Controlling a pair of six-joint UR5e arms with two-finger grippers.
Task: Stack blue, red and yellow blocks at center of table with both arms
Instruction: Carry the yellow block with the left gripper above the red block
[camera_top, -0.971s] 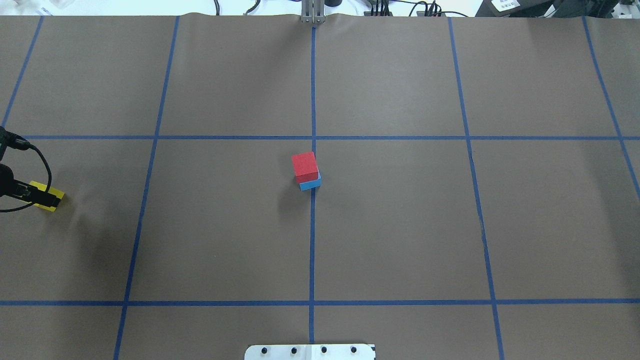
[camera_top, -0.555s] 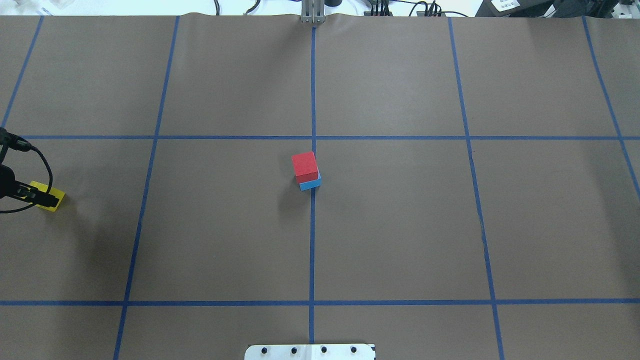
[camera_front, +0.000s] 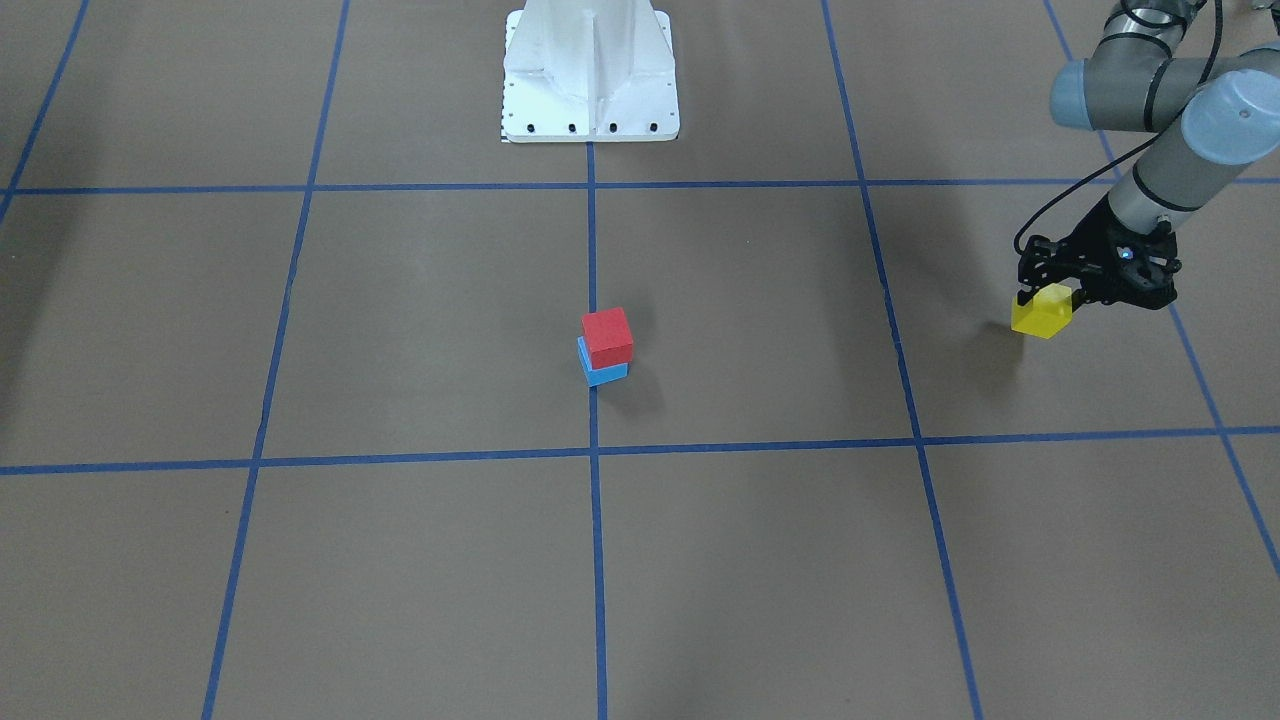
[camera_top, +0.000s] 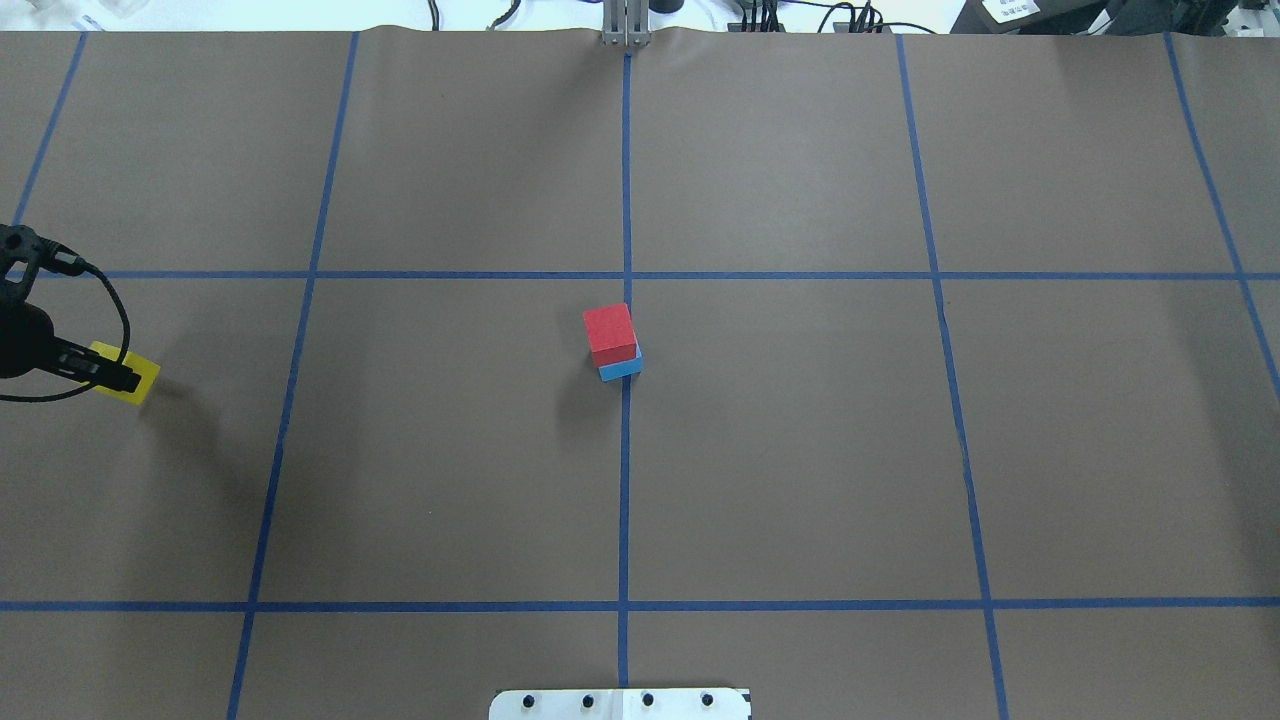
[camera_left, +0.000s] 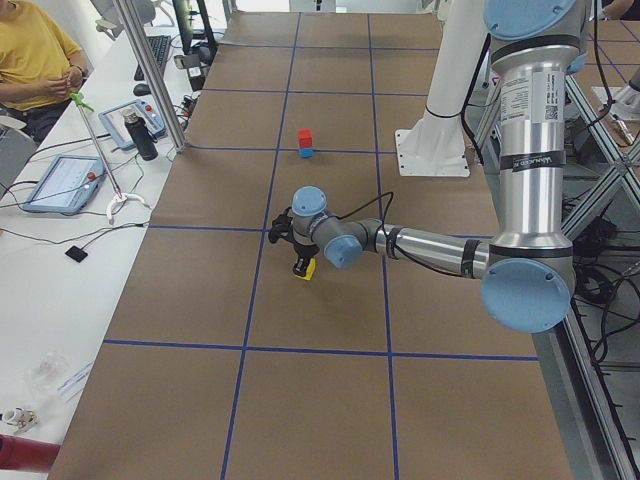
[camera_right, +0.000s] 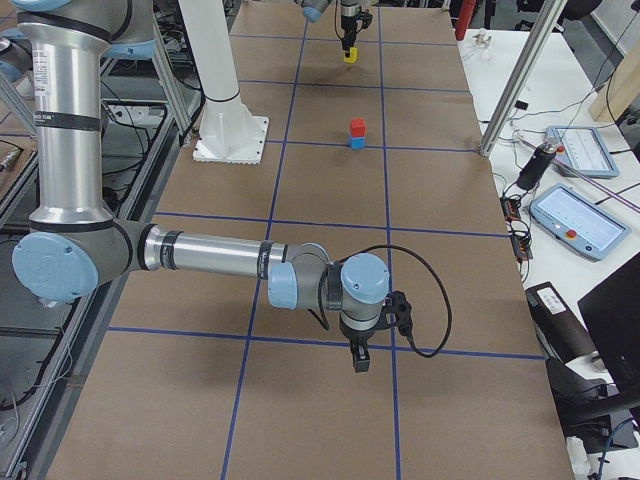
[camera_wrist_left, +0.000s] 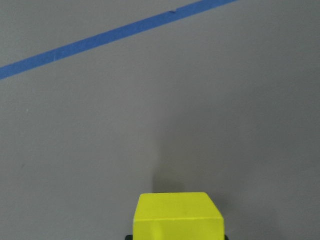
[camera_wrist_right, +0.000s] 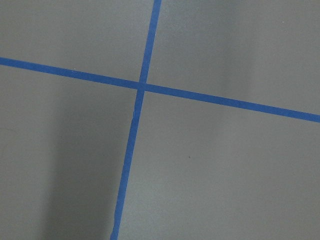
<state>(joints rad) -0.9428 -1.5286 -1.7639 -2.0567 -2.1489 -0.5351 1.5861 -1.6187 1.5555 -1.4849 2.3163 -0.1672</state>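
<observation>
At the table's (camera_top: 800, 450) centre the red block (camera_top: 610, 333) sits on the blue block (camera_top: 622, 369), slightly turned against it; the front-facing view shows the same red block (camera_front: 607, 337) on the blue block (camera_front: 603, 373). Far out on the robot's left, my left gripper (camera_front: 1045, 298) is shut on the yellow block (camera_front: 1041, 312), which hangs just above the table over its shadow. The overhead view has that yellow block (camera_top: 135, 377) near its left edge, and the left wrist view has the yellow block (camera_wrist_left: 177, 215) at the bottom. My right gripper (camera_right: 359, 362) points down over bare table; whether it is open or shut I cannot tell.
The white pedestal base (camera_front: 590, 70) stands on the robot's side of the stack. A white bench with tablets (camera_left: 65, 183) and a seated person (camera_left: 30, 60) lies beyond the table's far edge. An upright metal post (camera_left: 150, 70) stands at that edge.
My left gripper has lifted the yellow block and carried it a little toward the table's centre. The red-on-blue stack has not moved.
</observation>
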